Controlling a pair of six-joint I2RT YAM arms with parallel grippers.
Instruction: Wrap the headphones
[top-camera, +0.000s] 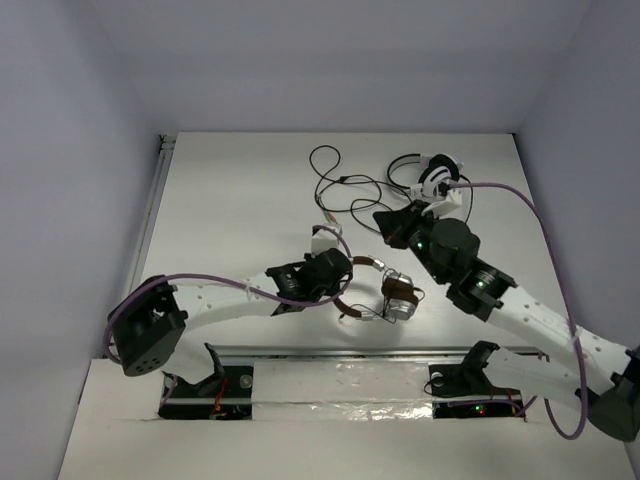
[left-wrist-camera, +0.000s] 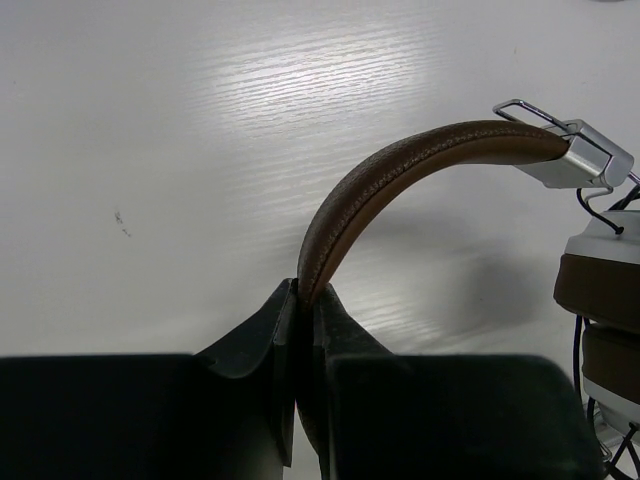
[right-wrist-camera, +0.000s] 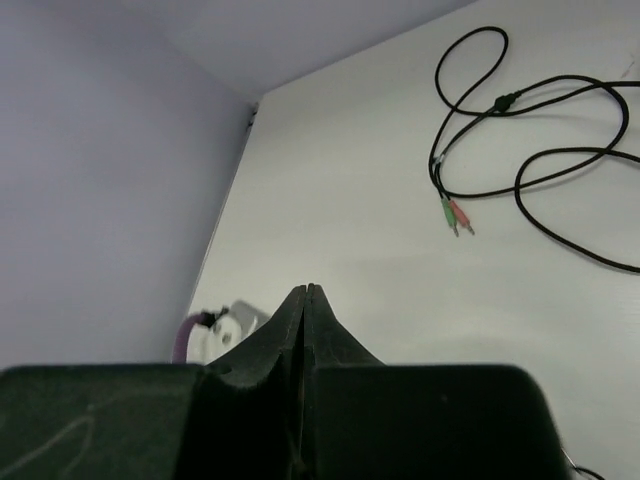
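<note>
Left gripper (left-wrist-camera: 300, 292) is clamped on the headphones (left-wrist-camera: 400, 165) by the brown headband, mid-table between the arms. Right gripper (right-wrist-camera: 307, 290) is closed and empty. Band looks stiff, good hold. Black cable (right-wrist-camera: 503, 99) looks limp and thin, so pinch it firmly.

White table (top-camera: 230, 180), lightly cluttered.
Brown headphones (top-camera: 398, 298) sit near its front edge, white-and-black headphones (top-camera: 435, 178) at the far right; a black cable (right-wrist-camera: 497, 101) loops between, ending in green and pink plugs (right-wrist-camera: 455, 215).

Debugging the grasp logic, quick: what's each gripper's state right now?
Left gripper: jaws shut on the headphones, at the headband.
Right gripper: jaws shut, nothing seen held.
</note>
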